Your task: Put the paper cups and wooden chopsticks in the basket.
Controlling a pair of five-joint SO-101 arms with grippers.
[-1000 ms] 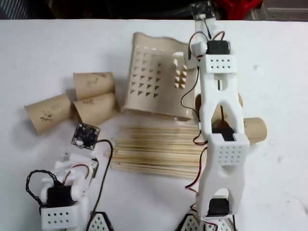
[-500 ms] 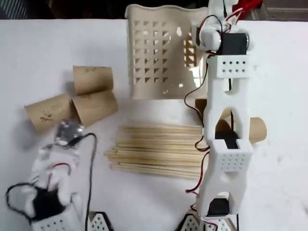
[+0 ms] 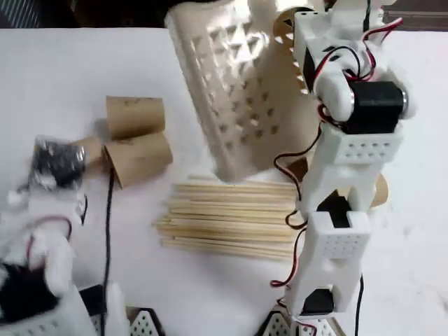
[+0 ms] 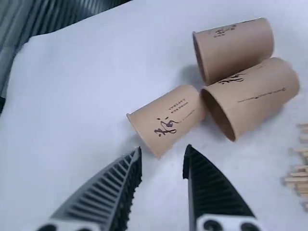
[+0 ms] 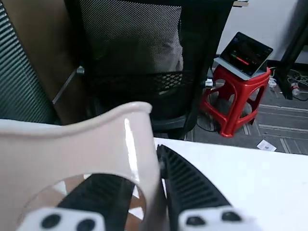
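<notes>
Three brown paper cups lie on their sides at the table's left: one (image 4: 168, 118) just ahead of my open left gripper (image 4: 162, 150), two more (image 4: 233, 45) (image 4: 250, 96) beyond it. The high view shows two of them (image 3: 134, 115) (image 3: 140, 157), and the left arm (image 3: 42, 238) covers much of the third. A pile of wooden chopsticks (image 3: 224, 217) lies mid-table. My right gripper (image 5: 150, 161) is shut on the rim of the cream basket (image 5: 72, 139), which hangs tilted above the table (image 3: 231, 91). Another cup (image 3: 378, 189) peeks out from under the right arm.
The right arm (image 3: 343, 210) stands tall over the table's right half, its wires hanging beside the chopsticks. Chopstick ends (image 4: 298, 178) lie to one side of the left gripper. A black chair (image 5: 139, 57) and a red stool (image 5: 236, 96) stand beyond the table's far edge.
The right arm has lifted the basket off the table and tipped it toward the near edge. The left arm has swung left and risen toward the cups.
</notes>
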